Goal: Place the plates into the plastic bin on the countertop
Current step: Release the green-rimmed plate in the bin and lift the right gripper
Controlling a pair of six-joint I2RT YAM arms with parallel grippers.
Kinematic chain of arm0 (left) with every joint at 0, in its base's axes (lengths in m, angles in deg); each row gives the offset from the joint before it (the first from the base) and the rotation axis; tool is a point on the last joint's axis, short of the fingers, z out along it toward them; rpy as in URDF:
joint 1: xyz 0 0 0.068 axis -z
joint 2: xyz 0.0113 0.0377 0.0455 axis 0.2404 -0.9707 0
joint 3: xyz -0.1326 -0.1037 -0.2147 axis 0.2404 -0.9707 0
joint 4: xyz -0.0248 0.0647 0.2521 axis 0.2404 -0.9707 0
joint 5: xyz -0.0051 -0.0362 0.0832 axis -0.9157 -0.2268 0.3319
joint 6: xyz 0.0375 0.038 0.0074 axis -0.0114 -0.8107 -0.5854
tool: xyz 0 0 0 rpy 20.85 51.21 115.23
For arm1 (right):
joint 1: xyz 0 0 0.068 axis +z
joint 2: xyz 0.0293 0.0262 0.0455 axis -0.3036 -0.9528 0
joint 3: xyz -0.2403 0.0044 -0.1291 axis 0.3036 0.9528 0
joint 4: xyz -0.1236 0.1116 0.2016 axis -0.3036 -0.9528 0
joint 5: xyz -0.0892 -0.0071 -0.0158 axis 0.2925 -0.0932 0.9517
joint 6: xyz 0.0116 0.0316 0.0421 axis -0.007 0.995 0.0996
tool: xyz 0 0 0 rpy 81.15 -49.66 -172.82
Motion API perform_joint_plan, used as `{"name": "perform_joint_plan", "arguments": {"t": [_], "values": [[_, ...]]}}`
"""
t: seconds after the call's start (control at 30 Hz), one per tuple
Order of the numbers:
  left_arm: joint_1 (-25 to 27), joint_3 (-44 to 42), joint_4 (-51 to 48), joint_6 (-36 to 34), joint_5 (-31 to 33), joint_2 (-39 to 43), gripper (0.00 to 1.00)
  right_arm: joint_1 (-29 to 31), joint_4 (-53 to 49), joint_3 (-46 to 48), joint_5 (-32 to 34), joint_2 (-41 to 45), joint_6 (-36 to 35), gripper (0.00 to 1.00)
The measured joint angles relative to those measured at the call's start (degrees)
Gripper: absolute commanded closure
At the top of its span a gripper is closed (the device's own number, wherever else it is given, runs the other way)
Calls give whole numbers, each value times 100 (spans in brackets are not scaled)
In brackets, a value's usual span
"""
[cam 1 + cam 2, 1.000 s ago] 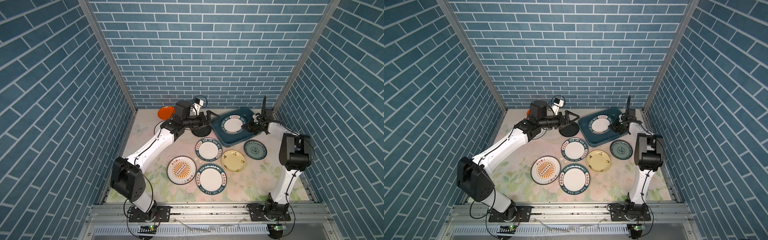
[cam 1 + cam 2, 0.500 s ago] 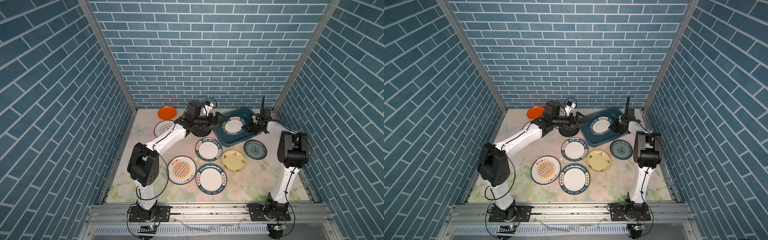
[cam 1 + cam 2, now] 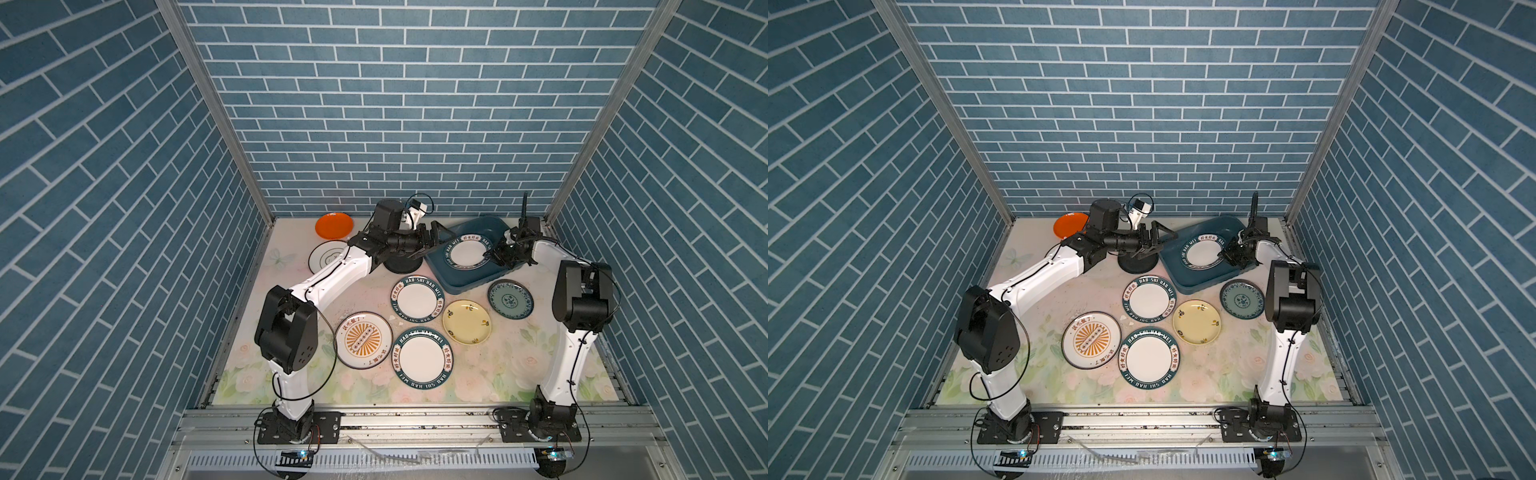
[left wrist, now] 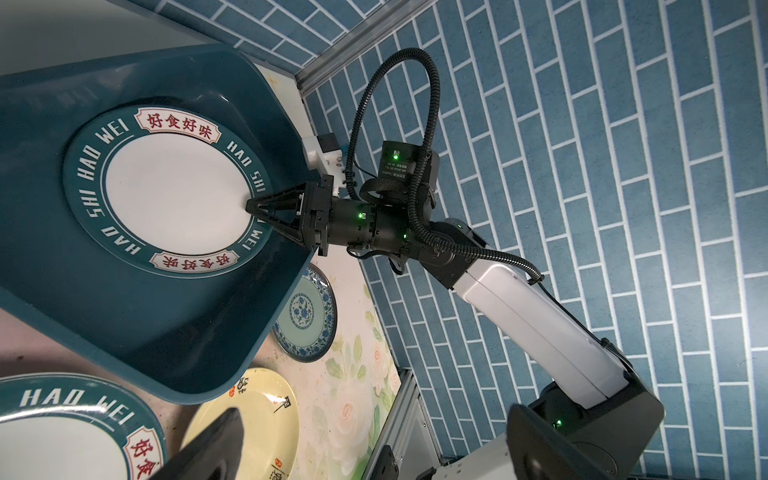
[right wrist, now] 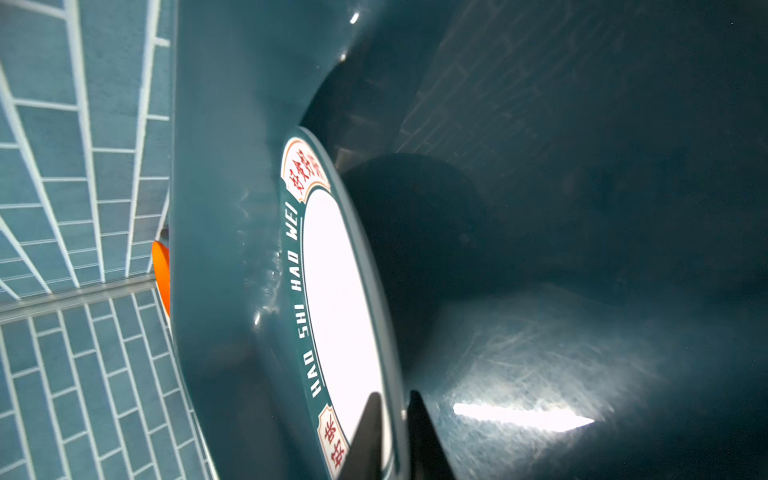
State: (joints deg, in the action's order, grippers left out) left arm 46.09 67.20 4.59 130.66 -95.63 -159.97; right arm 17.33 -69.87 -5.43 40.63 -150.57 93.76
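Observation:
A white plate with a teal lettered rim [image 3: 467, 252] lies in the dark teal plastic bin [image 3: 465, 283] at the back of the flowered countertop [image 3: 498, 365]. My right gripper [image 3: 491, 253] reaches into the bin. In the right wrist view its fingers [image 5: 370, 432] straddle the plate's rim [image 5: 332, 291], slightly parted. My left gripper [image 3: 437, 237] hangs wide open beside the bin's left rim, above a black plate [image 3: 401, 266], holding nothing. Loose on the countertop lie two lettered plates [image 3: 417, 297] [image 3: 422, 358], a sunburst plate [image 3: 363, 340], a pale yellow plate [image 3: 466, 322] and a patterned teal plate [image 3: 510, 299].
At the back left lie a plain orange plate [image 3: 334, 225] and a white plate with an outline pattern [image 3: 328, 257], partly under the left arm. Blue brick walls close in three sides. A metal rail [image 3: 415, 415] runs along the front edge.
My left arm has swung right, bringing its open gripper from over the black plate to the bin's left rim. My right gripper's fingers have parted slightly at the plate's rim.

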Motion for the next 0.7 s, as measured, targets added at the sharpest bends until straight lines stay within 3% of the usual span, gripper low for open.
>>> {"name": "perform_joint_plan", "arguments": {"t": [0.13,0.43,0.7], "values": [[0,0,-22,0,20,0,0,0,-105,-35,79,-55,-109,62],[0,-2,-22,0,42,2,0,0,-236,-107,210,-63,-162,54],[-2,-122,-114,0,133,125,0,0,-310,-114,481,-63,-297,33]]}}
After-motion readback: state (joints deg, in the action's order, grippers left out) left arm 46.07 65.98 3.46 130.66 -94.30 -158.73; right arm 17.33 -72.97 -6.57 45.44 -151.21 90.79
